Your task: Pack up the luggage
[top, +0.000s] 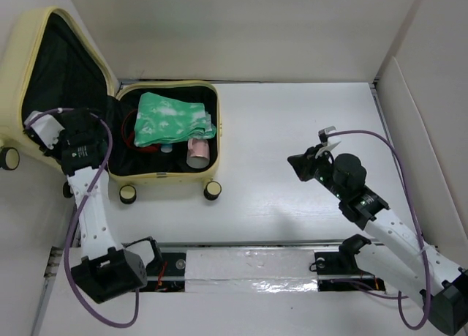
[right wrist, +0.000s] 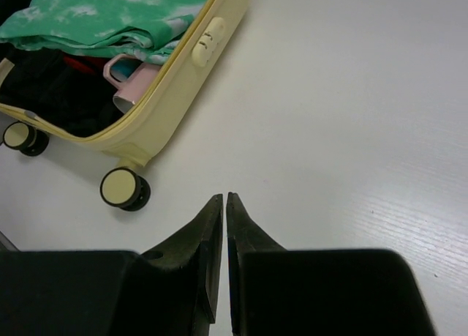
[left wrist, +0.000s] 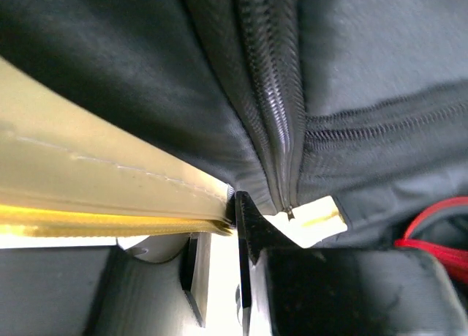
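The luggage (top: 167,178) lies open at the back left, its lid (top: 18,72) tipped back and showing black lining. Inside the base are a green-and-white cloth (top: 172,118), a pink cup (top: 197,151) and a red strap (top: 135,135). My left gripper (top: 91,137) is at the lid's near edge by the hinge. In the left wrist view the yellow lid rim (left wrist: 88,182) sits between the jaws of the left gripper (left wrist: 227,226), next to the black zipper (left wrist: 278,94). My right gripper (top: 298,164) hovers over the table right of the case, shut and holding nothing (right wrist: 225,198).
The case's wheels (top: 212,190) stick out toward the arms; one wheel (right wrist: 121,188) lies just left of my right fingertips. White walls (top: 409,80) close in the table at the back and right. A foil-covered rail (top: 248,270) runs between the arm bases.
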`<move>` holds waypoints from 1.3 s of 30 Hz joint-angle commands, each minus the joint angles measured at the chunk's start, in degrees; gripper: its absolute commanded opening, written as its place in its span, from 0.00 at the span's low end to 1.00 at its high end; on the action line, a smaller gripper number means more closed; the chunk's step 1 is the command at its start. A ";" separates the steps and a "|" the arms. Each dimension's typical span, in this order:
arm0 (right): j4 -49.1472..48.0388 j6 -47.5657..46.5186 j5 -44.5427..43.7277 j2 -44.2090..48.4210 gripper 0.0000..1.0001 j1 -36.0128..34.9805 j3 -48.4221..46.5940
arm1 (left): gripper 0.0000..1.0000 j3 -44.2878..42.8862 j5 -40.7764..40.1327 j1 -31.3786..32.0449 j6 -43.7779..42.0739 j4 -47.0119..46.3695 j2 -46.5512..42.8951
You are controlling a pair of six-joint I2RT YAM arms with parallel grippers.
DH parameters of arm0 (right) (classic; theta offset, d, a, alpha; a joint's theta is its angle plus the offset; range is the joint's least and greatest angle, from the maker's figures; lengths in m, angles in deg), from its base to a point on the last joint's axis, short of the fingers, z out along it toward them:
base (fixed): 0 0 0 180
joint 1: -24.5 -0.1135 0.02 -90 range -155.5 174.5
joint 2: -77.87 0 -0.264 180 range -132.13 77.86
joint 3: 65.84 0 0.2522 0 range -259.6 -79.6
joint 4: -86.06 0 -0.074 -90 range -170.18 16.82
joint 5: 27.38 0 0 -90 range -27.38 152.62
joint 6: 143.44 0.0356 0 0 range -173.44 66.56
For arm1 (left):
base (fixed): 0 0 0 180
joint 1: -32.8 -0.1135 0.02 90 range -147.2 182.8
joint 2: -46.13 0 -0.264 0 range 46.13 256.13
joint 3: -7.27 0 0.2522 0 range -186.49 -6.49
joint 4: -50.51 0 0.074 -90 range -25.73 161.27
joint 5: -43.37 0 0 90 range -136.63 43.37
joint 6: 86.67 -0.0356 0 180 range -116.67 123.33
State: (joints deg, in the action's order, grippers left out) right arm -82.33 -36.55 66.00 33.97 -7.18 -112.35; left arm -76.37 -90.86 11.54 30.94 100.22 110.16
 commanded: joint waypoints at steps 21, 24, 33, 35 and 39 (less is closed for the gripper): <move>-3.12 1.39 -6.27 -6.10 0.12 -1.19 -2.84 | 0.00 0.19 -12.53 74.85 9.82 1.40 4.26; -4.52 2.80 -9.52 -9.70 0.21 -1.19 -3.28 | 0.00 -0.95 -13.35 76.45 8.96 0.90 6.80; -2.52 4.47 -6.46 -25.27 0.55 0.13 -17.41 | 0.00 -4.64 -20.01 76.45 16.40 9.83 7.70; -5.39 4.39 -5.05 -25.01 0.56 0.13 -17.78 | 0.00 -4.12 -20.37 75.41 17.99 12.73 2.52; -8.13 3.25 -7.41 -28.59 0.58 0.65 -20.23 | 0.36 1.84 -14.32 63.56 20.11 10.83 -9.33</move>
State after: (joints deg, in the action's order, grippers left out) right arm -85.68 -32.55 59.58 7.37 -7.27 -128.70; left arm -76.55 -104.11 81.31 45.06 108.24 110.03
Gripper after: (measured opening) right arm 0.573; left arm 0.307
